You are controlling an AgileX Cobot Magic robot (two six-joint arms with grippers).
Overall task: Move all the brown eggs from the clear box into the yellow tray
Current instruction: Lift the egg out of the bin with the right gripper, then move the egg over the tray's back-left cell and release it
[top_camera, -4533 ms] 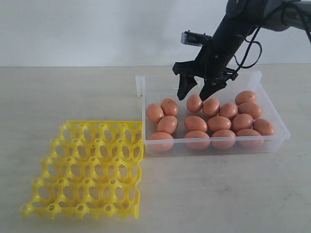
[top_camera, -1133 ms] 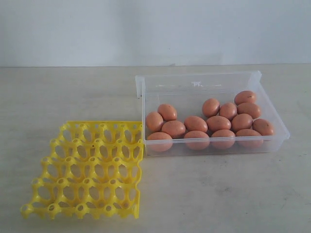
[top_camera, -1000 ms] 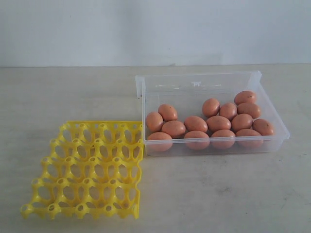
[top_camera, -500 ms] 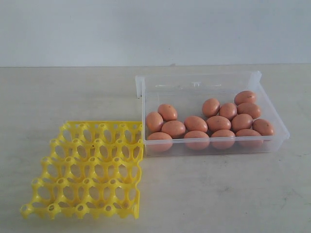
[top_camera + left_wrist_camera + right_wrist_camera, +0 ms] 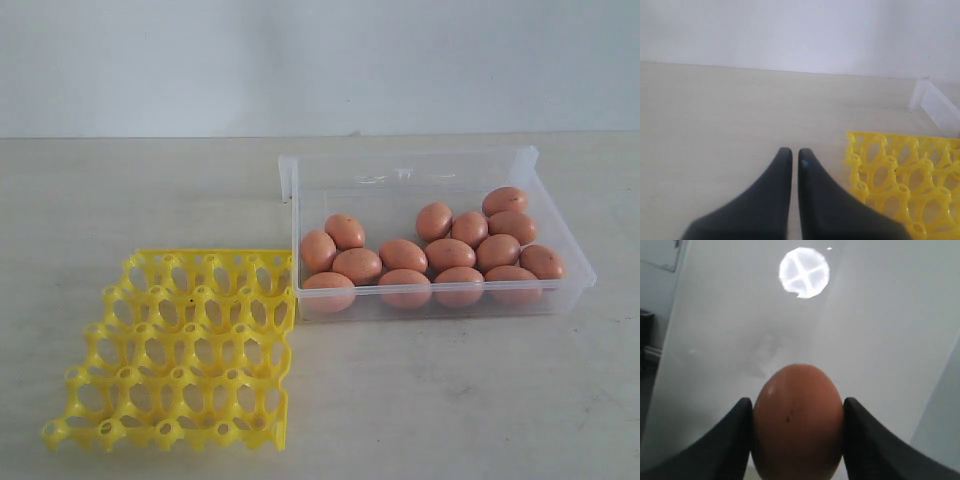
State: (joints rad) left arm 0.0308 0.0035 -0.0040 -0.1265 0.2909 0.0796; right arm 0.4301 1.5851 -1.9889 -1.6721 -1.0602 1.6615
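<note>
Several brown eggs [image 5: 451,253] lie in the clear box [image 5: 556,221] at the right of the table. The yellow tray [image 5: 180,345] sits in front and to the left of it, every cup bare. Neither arm shows in the exterior view. My right gripper [image 5: 797,407] is shut on one brown egg [image 5: 798,420], its black fingers pressed on both sides, against a pale wall or ceiling. My left gripper [image 5: 791,153] is shut with nothing in it, low over the bare table beside a corner of the yellow tray [image 5: 900,175].
A round ceiling light [image 5: 804,272] shows behind the held egg. A corner of the clear box [image 5: 935,102] shows beyond the tray. Pale wooden tabletop [image 5: 150,190] surrounds the box and tray; a white wall [image 5: 300,60] stands behind.
The right arm, earlier over the box with open fingers, has left the exterior view, and one egg near the box's middle is gone. Over the last second my right gripper has moved quickly.
</note>
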